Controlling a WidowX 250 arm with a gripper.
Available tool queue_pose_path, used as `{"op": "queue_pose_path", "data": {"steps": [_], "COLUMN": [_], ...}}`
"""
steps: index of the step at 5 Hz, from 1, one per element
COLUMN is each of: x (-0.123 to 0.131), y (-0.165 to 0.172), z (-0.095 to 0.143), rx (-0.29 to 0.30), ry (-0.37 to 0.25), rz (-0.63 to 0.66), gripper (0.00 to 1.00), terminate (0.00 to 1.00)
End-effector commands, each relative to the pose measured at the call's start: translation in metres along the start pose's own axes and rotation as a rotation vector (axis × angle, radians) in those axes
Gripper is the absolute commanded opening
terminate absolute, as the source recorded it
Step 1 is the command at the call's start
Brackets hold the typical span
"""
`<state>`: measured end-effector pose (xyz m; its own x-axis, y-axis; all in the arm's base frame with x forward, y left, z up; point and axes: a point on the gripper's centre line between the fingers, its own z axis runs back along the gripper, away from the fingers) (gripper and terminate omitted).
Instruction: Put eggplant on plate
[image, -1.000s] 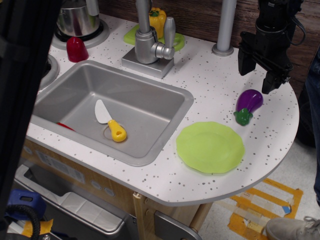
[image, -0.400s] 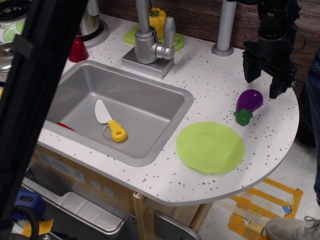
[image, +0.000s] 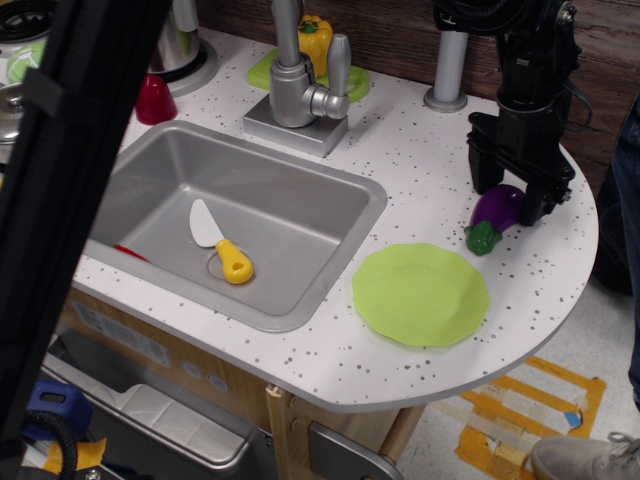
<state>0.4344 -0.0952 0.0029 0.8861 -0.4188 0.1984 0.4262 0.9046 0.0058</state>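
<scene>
bright even overhead light, soft shadows, slight blur

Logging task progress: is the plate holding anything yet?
Empty. The plate shows bare green; the eggplant lies on the counter beside it.

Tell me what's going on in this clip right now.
A robot arm works at a toy kitchen counter. Its gripper is down at the purple eggplant, open, with one finger on either side of its rounded end, so a grasp looks imminent but isn't closed yet. The eggplant lies on the counter just behind the lime-green plate, which holds nothing. A toy knife lies in the sink, untouched.
</scene>
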Motion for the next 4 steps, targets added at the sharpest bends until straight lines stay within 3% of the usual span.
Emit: {"op": "queue_pose_path", "data": {"steps": [1,2,3,4], "x": [0.004,0.001,0.002,0.003], "y": [-0.005,-0.006,-0.004,-0.005], "z": [0.034,0.029,0.027,0.039], "rx": [0.038,0.022,0.013,0.050], "ry": [-0.089,-0.091,-0.099,-0.071], "rz": [0.010,0.029,0.010,0.008], "gripper": [1.00,0.00,0.00,0.00], "terminate": [0.00,0.00,0.00,0.00]}}
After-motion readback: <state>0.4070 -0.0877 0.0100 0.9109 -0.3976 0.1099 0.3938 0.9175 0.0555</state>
